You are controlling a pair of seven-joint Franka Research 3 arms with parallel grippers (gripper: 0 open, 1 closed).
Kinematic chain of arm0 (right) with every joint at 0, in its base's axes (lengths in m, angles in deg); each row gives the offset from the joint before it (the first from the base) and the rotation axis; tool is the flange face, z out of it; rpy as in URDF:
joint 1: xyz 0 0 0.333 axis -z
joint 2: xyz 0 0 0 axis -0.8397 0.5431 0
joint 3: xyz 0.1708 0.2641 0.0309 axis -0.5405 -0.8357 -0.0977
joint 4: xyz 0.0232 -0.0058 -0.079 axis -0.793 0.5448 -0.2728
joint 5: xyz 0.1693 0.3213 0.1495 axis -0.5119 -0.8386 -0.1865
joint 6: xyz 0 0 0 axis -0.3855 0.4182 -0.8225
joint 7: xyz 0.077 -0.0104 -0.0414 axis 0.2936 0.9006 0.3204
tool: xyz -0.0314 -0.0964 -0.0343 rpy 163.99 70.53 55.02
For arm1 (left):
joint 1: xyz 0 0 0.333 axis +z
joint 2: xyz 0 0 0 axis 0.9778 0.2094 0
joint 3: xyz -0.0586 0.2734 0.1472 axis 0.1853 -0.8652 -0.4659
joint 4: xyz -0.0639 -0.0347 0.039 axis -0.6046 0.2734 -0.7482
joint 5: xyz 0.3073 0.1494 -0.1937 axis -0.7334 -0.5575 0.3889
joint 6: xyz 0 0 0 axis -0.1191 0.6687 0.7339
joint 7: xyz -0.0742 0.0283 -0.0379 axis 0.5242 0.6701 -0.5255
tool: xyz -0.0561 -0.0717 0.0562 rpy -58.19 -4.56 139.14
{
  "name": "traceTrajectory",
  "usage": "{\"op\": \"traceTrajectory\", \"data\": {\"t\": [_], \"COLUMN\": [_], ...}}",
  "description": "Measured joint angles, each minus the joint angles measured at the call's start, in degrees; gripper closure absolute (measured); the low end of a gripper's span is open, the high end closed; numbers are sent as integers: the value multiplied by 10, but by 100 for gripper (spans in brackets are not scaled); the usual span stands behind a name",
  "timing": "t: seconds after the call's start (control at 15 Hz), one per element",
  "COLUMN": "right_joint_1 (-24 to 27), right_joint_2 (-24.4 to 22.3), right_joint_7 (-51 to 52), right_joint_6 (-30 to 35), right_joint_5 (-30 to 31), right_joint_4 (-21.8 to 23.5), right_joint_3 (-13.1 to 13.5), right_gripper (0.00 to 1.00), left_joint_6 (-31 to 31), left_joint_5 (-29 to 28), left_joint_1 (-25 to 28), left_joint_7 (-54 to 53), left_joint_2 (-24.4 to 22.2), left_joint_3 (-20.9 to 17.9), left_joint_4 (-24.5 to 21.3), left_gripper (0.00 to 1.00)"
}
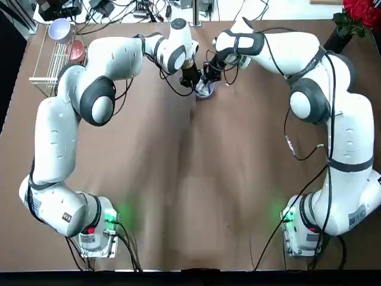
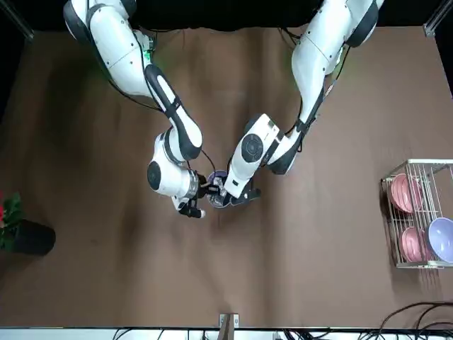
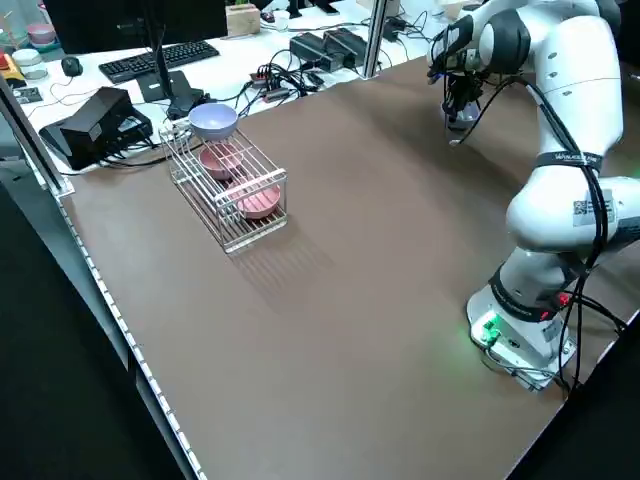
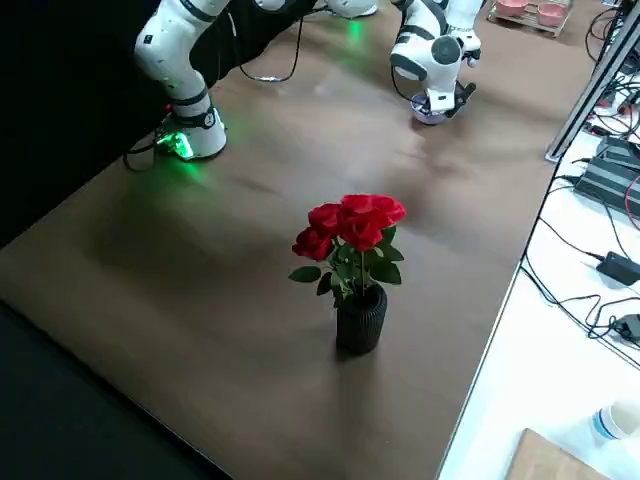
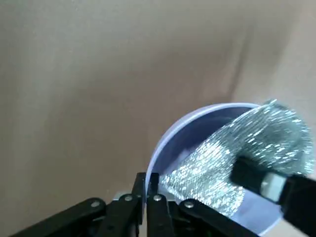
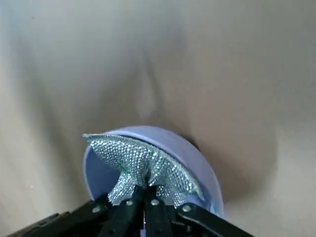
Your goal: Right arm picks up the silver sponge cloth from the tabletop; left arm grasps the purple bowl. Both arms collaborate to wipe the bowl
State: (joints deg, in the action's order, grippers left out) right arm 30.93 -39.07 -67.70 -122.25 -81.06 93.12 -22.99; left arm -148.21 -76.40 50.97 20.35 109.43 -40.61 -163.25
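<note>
One purple bowl [image 5: 180,136], rim pinched in my left claw [image 5: 146,197], silver cloth [image 5: 222,158] inside.

Bowl sits well in from the table's far edge, in the middle between my two arms, mouth facing up in the left wrist view; whether its base touches the tabletop [image 1: 172,196], I cannot tell. Left claw closed on the rim, one finger each side of the wall. Right claw [image 6: 143,197] closed on the bunched cloth at the bowl's mouth, cloth spreading over the inside and up to the rim. Outward, far left corner: wire rack [image 3: 225,190] holding two pink bowls [image 3: 258,200] and another purple-toned bowl [image 3: 213,120]. Far right: red roses [image 4: 355,222] in a black ribbed pot [image 4: 361,320], upright.
</note>
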Motion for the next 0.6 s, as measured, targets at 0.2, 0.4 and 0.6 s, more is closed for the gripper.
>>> {"op": "traceTrajectory", "data": {"t": [0.2,0.4,0.6], "right_joint_1": [9,16,17], "right_joint_2": [0,0,1], "right_joint_7": [1,2,2], "right_joint_6": [4,20,77], "right_joint_5": [3,13,28], "right_joint_4": [-10,-10,-10], "right_joint_3": [4,4,11], "right_gripper": [98,98,98], "left_joint_6": [-2,-6,-6], "left_joint_5": [0,0,0], "left_joint_1": [0,0,0], "left_joint_7": [0,0,0], "left_joint_2": [1,2,2], "left_joint_3": [0,0,1], "left_joint_4": [0,2,2], "left_gripper": [96,96,96]}}
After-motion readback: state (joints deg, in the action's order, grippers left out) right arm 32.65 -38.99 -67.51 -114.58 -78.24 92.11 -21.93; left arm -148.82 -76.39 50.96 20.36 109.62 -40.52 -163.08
